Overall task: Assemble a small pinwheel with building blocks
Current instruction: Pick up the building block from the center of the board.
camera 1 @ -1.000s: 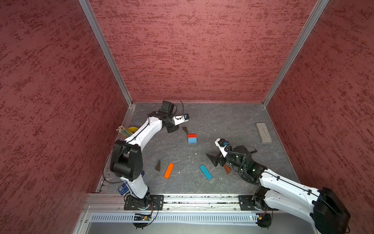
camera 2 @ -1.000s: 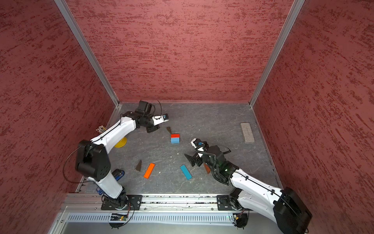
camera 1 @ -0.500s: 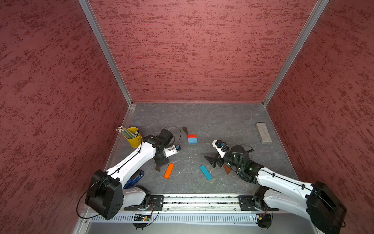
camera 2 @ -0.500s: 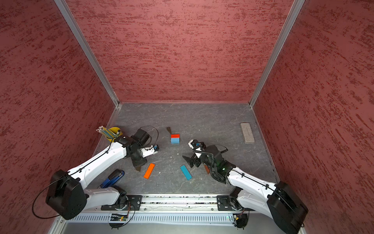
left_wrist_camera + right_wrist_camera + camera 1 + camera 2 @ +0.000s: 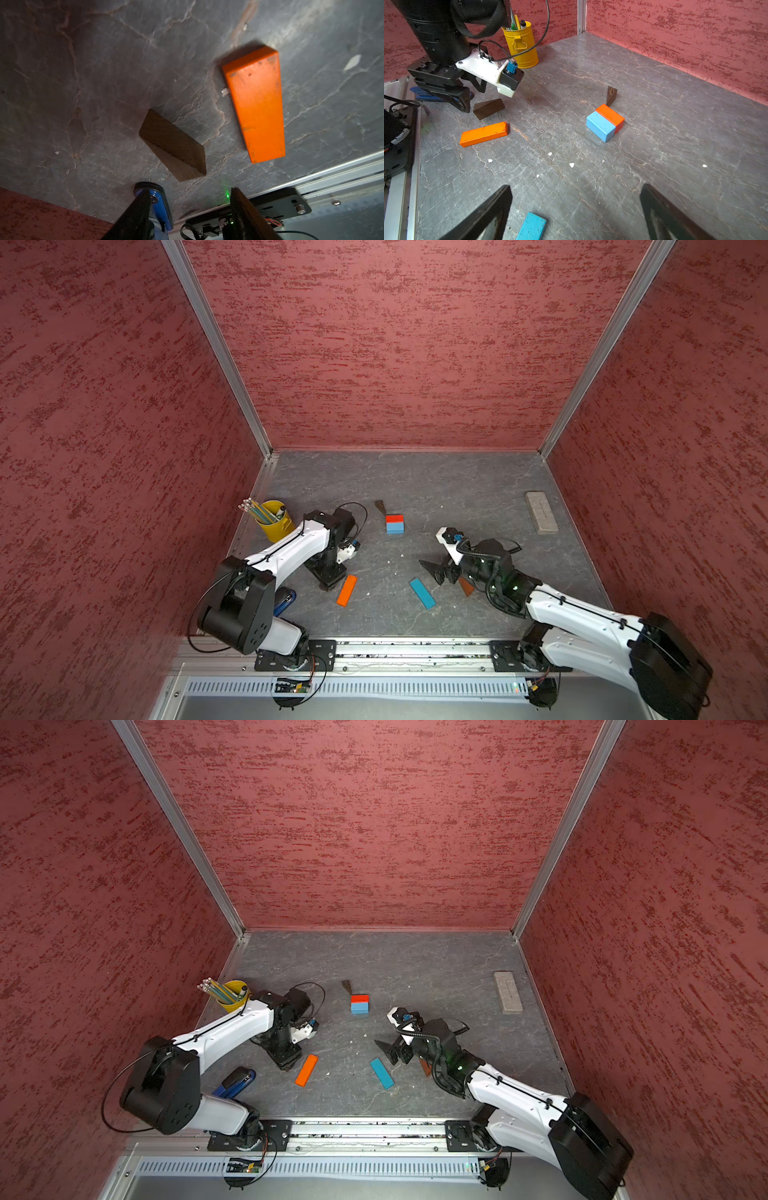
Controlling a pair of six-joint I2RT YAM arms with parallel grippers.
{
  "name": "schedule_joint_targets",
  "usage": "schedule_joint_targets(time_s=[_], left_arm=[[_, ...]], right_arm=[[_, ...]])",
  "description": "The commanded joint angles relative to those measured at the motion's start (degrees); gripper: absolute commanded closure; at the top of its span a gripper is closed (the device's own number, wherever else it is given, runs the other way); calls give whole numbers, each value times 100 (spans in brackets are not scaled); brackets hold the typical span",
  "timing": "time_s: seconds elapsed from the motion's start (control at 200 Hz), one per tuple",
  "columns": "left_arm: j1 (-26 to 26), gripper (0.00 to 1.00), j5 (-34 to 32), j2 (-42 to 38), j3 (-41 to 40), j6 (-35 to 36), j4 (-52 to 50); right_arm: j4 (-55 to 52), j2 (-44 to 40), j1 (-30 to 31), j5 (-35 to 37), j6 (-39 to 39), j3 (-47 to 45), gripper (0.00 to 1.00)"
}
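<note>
Dark-brown wedge (image 5: pixel 172 145) lies just beside your left gripper (image 5: pixel 188 190), whose jaws stand parted and empty; its long axis slants across them. Your right gripper (image 5: pixel 576 187), wide open, is farther.

Readable markings found: none in full.

A short row of pale characters stands on the black base plate (image 5: pixel 284 207). The plate sits against the metal rail (image 5: pixel 342 172) along the edge of the surface (image 5: pixel 104 83) where the arms are mounted. In the left wrist view the row appears upside down and in shadow. The characters look like digits but are too small and blurred to read with certainty.

The building blocks (image 5: pixel 605 122) show plain painted or wooden faces with nothing legible. The grey block (image 5: pixel 541 512) near the far right corner has a faint panel on top. Whether it bears lettering cannot be told.
</note>
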Motion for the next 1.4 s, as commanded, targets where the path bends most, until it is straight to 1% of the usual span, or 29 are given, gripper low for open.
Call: schedule_joint_targets(time_s=[0.0,0.125,0.266,0.531,0.782,0.892,0.942,1.202,1.393], left_arm=[[38,37,-164,46,-56,-373,175],[92,38,-196,76,-239,-424,445],[119,42,-210,110,-415,-506,704],[293,55,-194,71,-549,-534,833],[508,59,-317,134,-622,-545,929],[557,60,-334,162,-630,-525,940],[563,60,-276,161,-630,-508,970],[636,70,-103,142,-630,-455,1052],[710,79,201,-72,-613,-360,1120]], right_arm=[[74,-73,43,-67,-41,32,1],[58,-43,38,-53,-32,56,1],[7,41,43,-88,-23,136,1],[-65,85,43,-110,-23,225,1],[-65,138,43,-149,16,286,1],[-88,147,39,-143,22,302,1],[-89,147,40,-149,21,313,1],[-59,241,42,-159,30,348,1],[-47,272,42,-152,27,361,1]])
